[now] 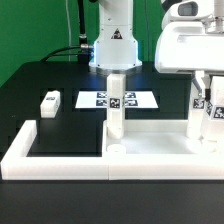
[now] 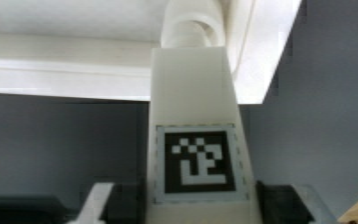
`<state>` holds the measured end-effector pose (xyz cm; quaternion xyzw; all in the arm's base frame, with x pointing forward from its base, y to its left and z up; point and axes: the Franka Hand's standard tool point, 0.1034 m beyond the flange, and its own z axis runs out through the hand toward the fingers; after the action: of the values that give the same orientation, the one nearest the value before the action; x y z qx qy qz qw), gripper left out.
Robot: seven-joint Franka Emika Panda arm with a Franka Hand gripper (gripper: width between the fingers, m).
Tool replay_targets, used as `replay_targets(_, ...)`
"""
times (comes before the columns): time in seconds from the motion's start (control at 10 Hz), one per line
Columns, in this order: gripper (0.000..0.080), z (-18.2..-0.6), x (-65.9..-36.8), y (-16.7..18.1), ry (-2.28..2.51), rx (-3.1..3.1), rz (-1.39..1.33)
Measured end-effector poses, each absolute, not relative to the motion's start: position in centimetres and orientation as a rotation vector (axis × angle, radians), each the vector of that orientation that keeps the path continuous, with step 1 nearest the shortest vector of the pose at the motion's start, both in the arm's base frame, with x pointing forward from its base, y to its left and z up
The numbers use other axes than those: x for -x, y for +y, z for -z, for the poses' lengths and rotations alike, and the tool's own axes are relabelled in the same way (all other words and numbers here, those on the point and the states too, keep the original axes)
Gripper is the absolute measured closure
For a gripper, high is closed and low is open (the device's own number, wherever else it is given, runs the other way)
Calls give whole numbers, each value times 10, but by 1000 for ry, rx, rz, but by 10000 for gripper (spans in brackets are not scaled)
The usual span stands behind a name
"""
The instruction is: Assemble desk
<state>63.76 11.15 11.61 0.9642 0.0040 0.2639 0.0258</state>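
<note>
Nearest, the long white border frame (image 1: 60, 165) runs along the near edge of the black table (image 1: 60, 120), with one arm turning far-ward at the exterior view's left. Just behind its front bar, from the middle toward the exterior view's right, lies the white tabletop (image 1: 160, 148), touching the frame. At its left far corner the middle leg (image 1: 115, 115) stands upright, a black-and-white tag high on its face.

Toward the exterior view's right, the gripped leg (image 1: 200, 112) (image 2: 197, 110) stands upright over the tabletop, tag facing the camera. The gripper (image 1: 201, 90) (image 2: 185, 205) comes down on it from above. In the wrist view its fingers (image 2: 101, 205) sit on either side of this leg, pinched onto it. Just beside it, a third leg (image 1: 217, 118) stands upright.

Farther back, the marker board (image 1: 140, 99) lies flat on the table, partly hidden behind the middle leg. Well apart at the exterior view's left, a loose leg (image 1: 50, 101) lies on its side. Farthest stands the arm's base (image 1: 112, 45).
</note>
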Motion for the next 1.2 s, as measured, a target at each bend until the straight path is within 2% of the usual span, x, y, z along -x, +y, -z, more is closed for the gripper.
replay_targets(1.2, 509, -114, -638, 115, 21, -2982, -809)
